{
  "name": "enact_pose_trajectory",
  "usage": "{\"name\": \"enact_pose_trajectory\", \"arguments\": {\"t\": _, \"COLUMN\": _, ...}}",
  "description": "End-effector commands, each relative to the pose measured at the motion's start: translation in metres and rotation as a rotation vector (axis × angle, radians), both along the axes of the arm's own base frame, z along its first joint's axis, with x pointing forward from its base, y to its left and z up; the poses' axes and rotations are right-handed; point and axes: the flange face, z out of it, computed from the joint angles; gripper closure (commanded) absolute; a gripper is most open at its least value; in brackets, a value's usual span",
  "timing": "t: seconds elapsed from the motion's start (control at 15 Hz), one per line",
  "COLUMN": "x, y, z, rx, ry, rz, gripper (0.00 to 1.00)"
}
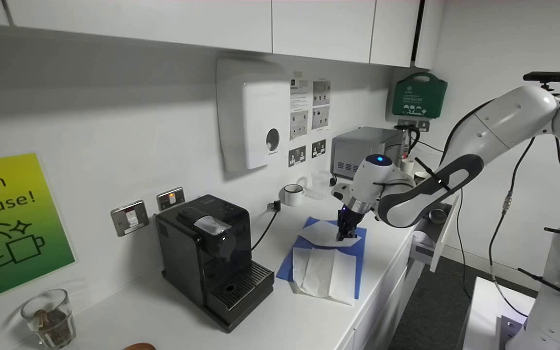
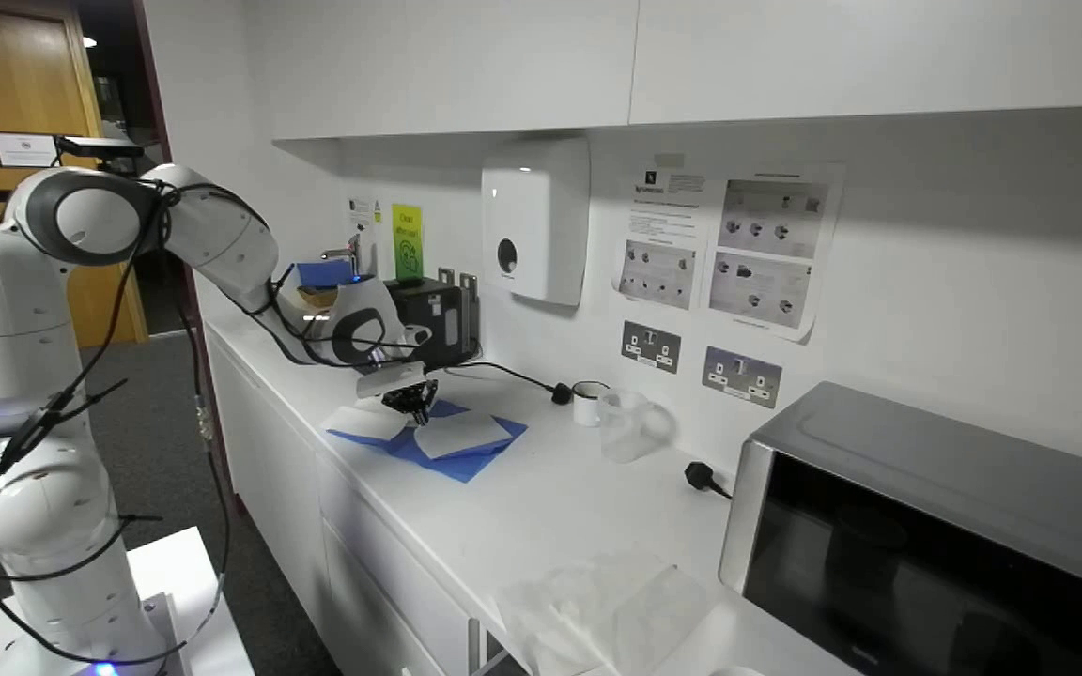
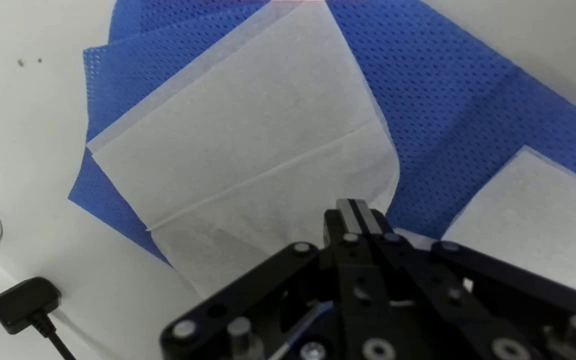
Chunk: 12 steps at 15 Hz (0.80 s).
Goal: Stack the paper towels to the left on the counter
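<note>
Tool (image 3: pixel 354 206) was pressed together, bottom centre of the wrist view, over the lower part of a white paper towel (image 3: pixel 258 130); couldn't tell if a thin edge was caught b/w its pads or if it touched the sheet at all. That towel lay flat but askew on blue towels (image 3: pixel 433 90), which stuck out round it, prob as the base layer. A 2nd white towel (image 3: pixel 538 220), right side of the wrist view, lay on the blue too; its creases in an exterior view were prob old pack folds. In that view the towels sat right of centre on the table (image 1: pixel 381 248), b/w the black coffee machine (image 1: pixel 202 228) at lower left and the mug (image 1: pixel 293 194) above, prob b/c that spot gave the arm (image 1: pixel 503 116) room. Stacking looked part done: the 2 whites lay next to each other, not squared up. Next move prob called for a light pinch on a free edge, w/ risk of dragging the blue along
</note>
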Motion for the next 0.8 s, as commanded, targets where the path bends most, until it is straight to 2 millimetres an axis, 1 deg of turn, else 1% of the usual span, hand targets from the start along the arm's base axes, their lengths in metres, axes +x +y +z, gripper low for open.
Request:
{"name": "enact_pose_trajectory", "arguments": {"t": 0.0, "x": 0.003, "y": -0.006, "z": 0.022, "rx": 0.014, "ry": 0.007, "rz": -0.012, "gripper": 1.00}}
{"name": "enact_pose_trajectory", "arguments": {"t": 0.27, "x": 0.004, "y": -0.006, "z": 0.033, "rx": 0.010, "ry": 0.021, "rz": -0.033, "gripper": 1.00}}
{"name": "enact_pose_trajectory", "arguments": {"t": 0.47, "x": -0.004, "y": 0.002, "z": 0.044, "rx": 0.001, "ry": 0.030, "rz": -0.050, "gripper": 1.00}}
{"name": "enact_pose_trajectory", "arguments": {"t": 0.73, "x": -0.020, "y": 0.026, "z": 0.062, "rx": 0.002, "ry": 0.024, "rz": -0.062, "gripper": 1.00}}
